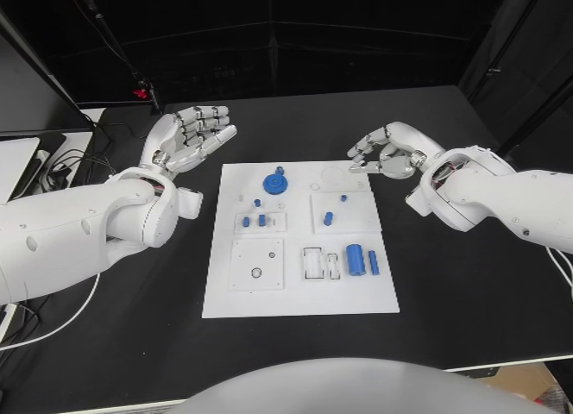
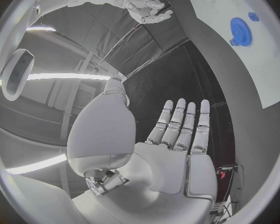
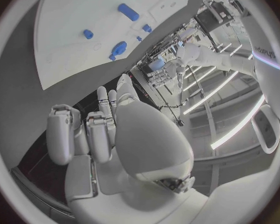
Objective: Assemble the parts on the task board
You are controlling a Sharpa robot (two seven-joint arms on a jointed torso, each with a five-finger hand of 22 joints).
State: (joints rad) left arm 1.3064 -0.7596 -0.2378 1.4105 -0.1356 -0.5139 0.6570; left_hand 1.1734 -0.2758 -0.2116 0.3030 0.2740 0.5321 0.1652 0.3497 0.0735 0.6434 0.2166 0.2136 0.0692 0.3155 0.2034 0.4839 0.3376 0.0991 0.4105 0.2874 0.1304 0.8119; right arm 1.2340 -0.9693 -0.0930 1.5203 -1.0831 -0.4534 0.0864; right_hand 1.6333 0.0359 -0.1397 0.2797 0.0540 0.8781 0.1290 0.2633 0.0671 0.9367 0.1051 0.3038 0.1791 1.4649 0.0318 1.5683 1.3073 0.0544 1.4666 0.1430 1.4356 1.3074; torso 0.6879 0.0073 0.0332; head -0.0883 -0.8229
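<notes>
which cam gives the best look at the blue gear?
Head view: the blue gear sits unobstructed near the far edge of the task board, seen from above with its surroundings. The left wrist view shows it at the circle's rim, distorted. The right wrist view shows blue parts, but I cannot tell which is the gear.

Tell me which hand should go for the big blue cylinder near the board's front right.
Likely the right hand: it hangs beside the task board's right half, on the side of the big blue cylinder. The left hand is open off the far-left corner, across the board.
</notes>
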